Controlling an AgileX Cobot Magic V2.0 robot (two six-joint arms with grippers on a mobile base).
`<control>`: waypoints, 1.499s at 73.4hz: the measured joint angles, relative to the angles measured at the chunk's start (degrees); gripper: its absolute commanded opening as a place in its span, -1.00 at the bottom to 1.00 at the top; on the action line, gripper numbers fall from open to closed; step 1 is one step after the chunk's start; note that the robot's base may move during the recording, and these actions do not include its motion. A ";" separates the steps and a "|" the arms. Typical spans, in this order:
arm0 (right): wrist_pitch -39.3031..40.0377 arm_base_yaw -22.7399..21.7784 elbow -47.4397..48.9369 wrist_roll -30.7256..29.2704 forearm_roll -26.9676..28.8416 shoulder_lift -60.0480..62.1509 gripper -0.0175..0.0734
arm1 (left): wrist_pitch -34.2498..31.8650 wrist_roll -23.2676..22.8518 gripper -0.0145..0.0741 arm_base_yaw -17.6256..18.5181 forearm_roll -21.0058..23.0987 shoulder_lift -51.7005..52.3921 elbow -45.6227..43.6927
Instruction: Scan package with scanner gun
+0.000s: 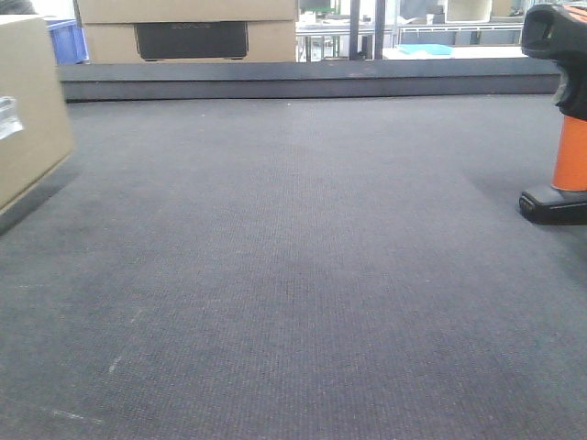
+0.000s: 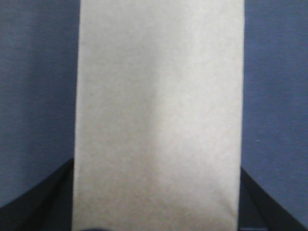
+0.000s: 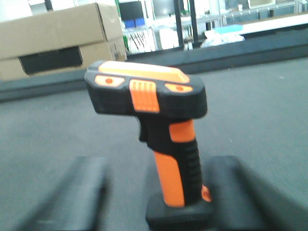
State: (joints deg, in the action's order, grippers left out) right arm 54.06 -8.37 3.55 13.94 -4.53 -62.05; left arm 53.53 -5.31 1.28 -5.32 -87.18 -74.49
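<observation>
- we judge the step in hand to be the pick-up: the left gripper already holds the package and the right arm is closing in on the scanner, and nothing is aimed for a scan yet.
- the scanner gun [image 3: 159, 139] stands upright on its flat base on the grey mat [image 1: 293, 275], at the right edge of the front view; the package [image 1: 27, 110] sits at the far left edge, tilted, its white label [image 1: 9, 117] just showing.
- the right gripper [image 3: 159, 202] has its blurred fingers spread either side of the orange handle, not yet touching; we would centre on the handle and close low, above the base, so the head stays free to point.
- the left gripper [image 2: 156, 211] shows dark fingers [image 2: 43, 197] flanking the package's plain face; they already press it.
- the right wrist view alone shows the scanner's orange buttons and trigger side, and a larger cardboard box [image 3: 57, 43] behind it.
- the left wrist view alone shows how squarely the package lies between the fingers, but not the label; only the front view shows both things well apart.
</observation>
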 measured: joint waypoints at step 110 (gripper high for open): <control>-29.20 0.00 -0.02 0.00 -2.91 25.46 -0.98 | 3.25 0.79 0.52 1.17 2.57 2.00 -0.81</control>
State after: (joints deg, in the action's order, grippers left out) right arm 24.86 -8.37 3.53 13.94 -7.43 -36.59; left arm 56.78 -4.51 2.44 -2.75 -85.18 -75.30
